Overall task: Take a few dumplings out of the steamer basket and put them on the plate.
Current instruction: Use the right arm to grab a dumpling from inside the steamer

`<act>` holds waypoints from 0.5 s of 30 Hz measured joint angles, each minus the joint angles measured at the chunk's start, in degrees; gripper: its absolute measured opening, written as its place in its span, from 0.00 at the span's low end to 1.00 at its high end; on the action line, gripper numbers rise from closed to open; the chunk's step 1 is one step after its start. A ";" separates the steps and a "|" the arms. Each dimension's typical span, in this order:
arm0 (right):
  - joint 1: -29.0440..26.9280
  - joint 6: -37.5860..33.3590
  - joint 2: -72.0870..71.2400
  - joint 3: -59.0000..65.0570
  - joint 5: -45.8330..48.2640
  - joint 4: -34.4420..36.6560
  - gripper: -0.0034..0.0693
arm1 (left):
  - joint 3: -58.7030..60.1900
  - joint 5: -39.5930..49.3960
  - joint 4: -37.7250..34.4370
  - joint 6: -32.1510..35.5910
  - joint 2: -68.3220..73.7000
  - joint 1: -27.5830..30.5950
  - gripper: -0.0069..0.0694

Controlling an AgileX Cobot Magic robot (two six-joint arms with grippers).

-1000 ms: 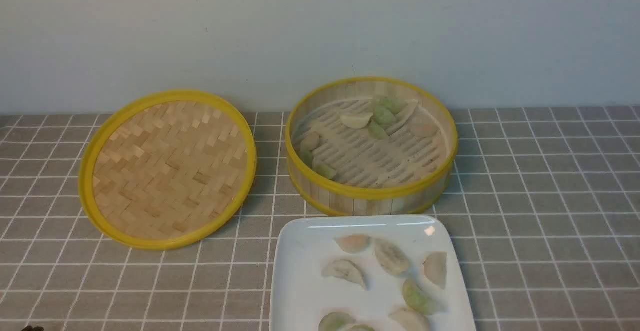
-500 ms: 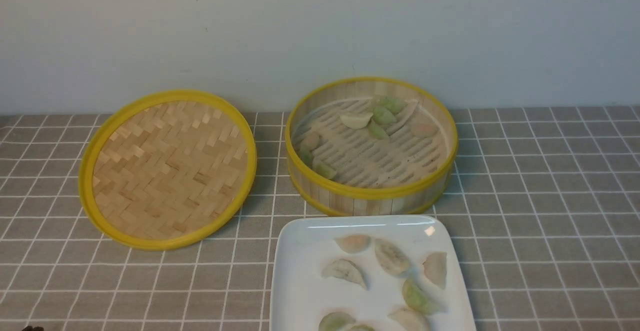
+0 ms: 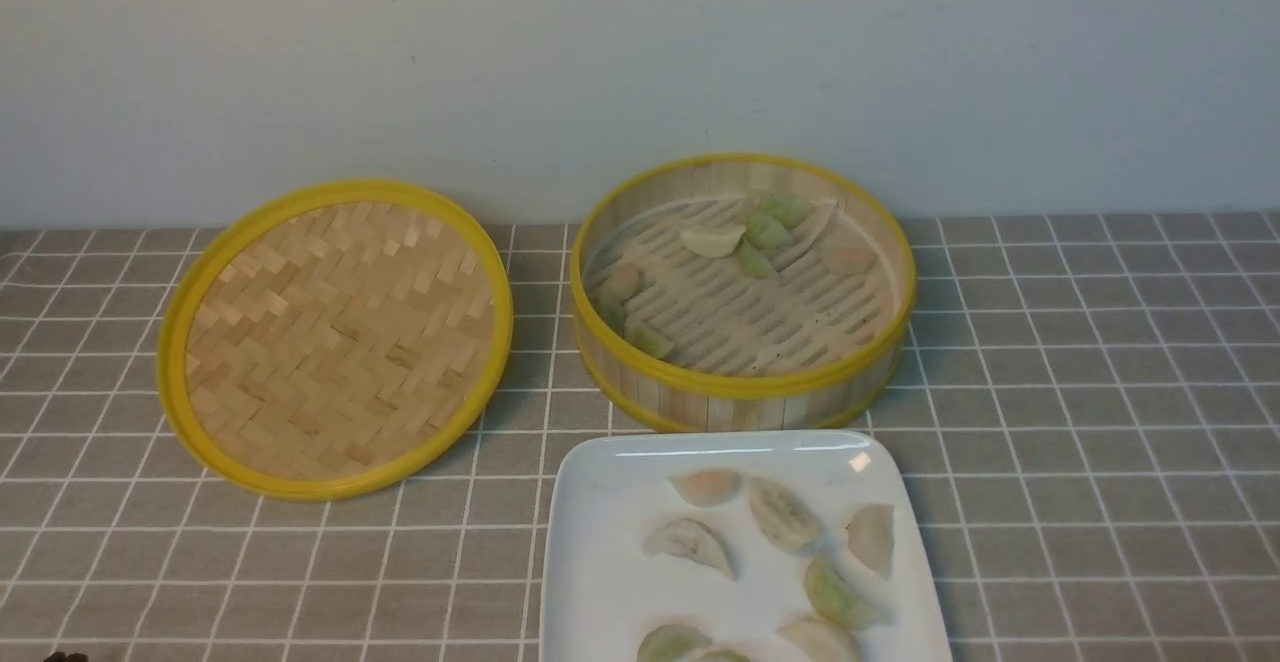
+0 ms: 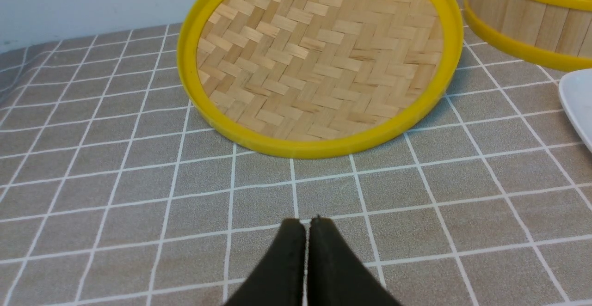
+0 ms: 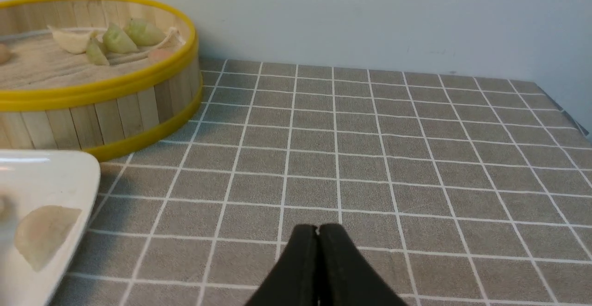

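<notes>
The steamer basket (image 3: 742, 390) stands at the back, right of centre, with several dumplings (image 3: 712, 240) on its slatted floor. In front of it lies the white plate (image 3: 600, 562), holding several dumplings (image 3: 785, 514). My left gripper (image 4: 307, 223) is shut and empty above the tablecloth, on the near side of the woven lid. My right gripper (image 5: 317, 228) is shut and empty over bare cloth, to the right of the plate (image 5: 55, 176) and the steamer basket (image 5: 115, 112). Neither arm reaches into the front view beyond a dark speck at the lower left corner.
A flat woven lid with a yellow rim (image 3: 335, 337) lies left of the steamer. A grey checked tablecloth (image 3: 1100, 392) covers the table up to a pale wall. The cloth's right edge (image 5: 562, 107) shows in the right wrist view.
</notes>
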 joint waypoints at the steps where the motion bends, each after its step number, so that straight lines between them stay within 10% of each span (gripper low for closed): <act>1: 0.00 1.06 0.00 0.22 -0.97 1.94 0.03 | 0.00 0.00 0.00 0.00 0.00 0.00 0.08; 9: 0.00 13.93 0.00 0.42 -19.46 37.30 0.03 | 0.00 0.00 0.00 0.00 0.00 0.00 0.08; 15: 0.00 10.08 0.00 0.42 -27.14 44.66 0.03 | 0.00 0.00 0.00 0.00 0.00 0.00 0.08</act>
